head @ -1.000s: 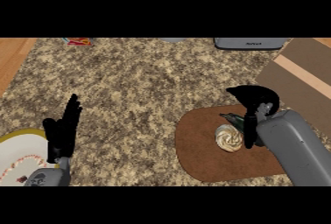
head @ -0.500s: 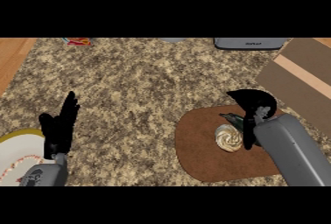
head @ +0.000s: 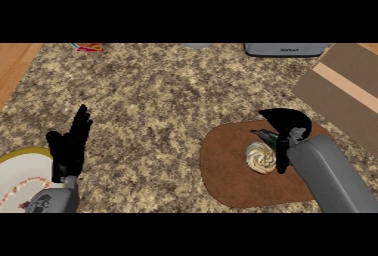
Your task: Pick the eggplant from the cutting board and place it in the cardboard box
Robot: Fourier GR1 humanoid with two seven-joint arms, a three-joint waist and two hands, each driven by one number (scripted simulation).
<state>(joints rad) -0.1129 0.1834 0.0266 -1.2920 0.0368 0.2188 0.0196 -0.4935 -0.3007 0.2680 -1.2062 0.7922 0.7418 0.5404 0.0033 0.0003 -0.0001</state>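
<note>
On the brown oval cutting board point(head: 236, 170), which lies on the speckled granite counter point(head: 162, 95) at the lower right of the head view, the eggplant point(head: 260, 157) shows as a dark shape, partly hidden beside the right hand and separate from the pale, rounded lump with cream and tan swirled streaks. It sits near the middle of the board, toward its right half. The right hand point(head: 286, 125) hangs over the eggplant, its black fingers curled downward in a hooked arch just beside and partly above the vegetable; whether they actually touch or grasp it cannot be told, since the hand and the grey forearm point(head: 332, 175) cover that side. The cardboard box point(head: 347, 85) lies at the upper right edge, tan with a lighter tape stripe across it, apart from the board. The left hand point(head: 70, 147) rests at the lower left with fingers straight and pointing up, holding nothing, just beside a white plate with a yellow rim point(head: 18, 172). A grey appliance point(head: 284, 49) sits at the top edge, and a small red packet point(head: 88, 47) at the upper left.
</note>
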